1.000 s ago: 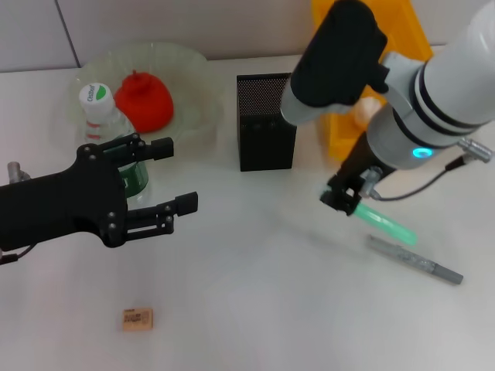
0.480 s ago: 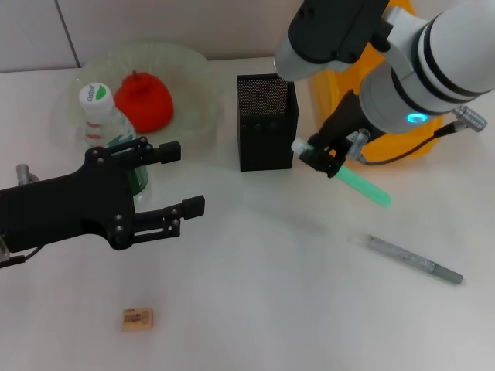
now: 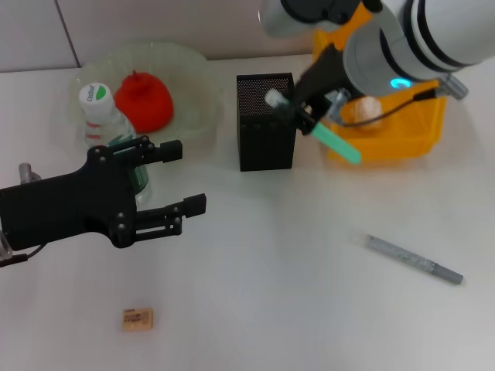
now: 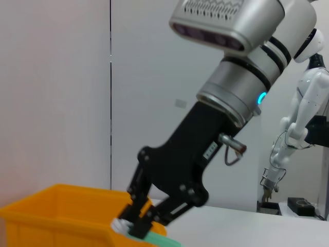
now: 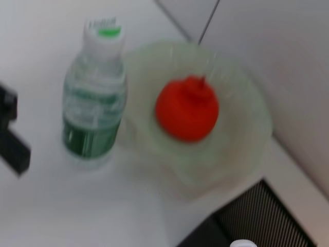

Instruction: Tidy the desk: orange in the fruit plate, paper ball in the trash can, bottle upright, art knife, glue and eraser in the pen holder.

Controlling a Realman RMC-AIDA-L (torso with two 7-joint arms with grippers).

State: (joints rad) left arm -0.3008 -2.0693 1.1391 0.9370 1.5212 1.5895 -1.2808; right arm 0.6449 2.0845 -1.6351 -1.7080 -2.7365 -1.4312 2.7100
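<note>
Glue (image 3: 334, 144), a green stick with a white cap, hangs tilted in the right pincer (image 3: 298, 116), clamped near its cap end, the cap just above the right rim of the black mesh holder (image 3: 265, 131) and the green body slanting out toward the yellow bin (image 3: 402, 131). From the left wrist view the same right pincer (image 4: 134, 226) shows closed just below the white cap, in front of the bin (image 4: 51, 216). Left pincer (image 3: 176, 178) hovers over the desk (image 3: 294, 294) at the near left, fingers wide apart, holding nothing, with the upright bottle (image 3: 104, 120) just behind it. Orange (image 3: 145, 100) sits in the clear plate (image 3: 189, 69), beside the bottle. Knife (image 3: 414, 260), grey, lies flat on the desk at the near right, well apart from the holder. Eraser (image 3: 137, 318) lies at the near left of the desk. A pale crumpled ball (image 3: 363, 112) rests inside the bin.
</note>
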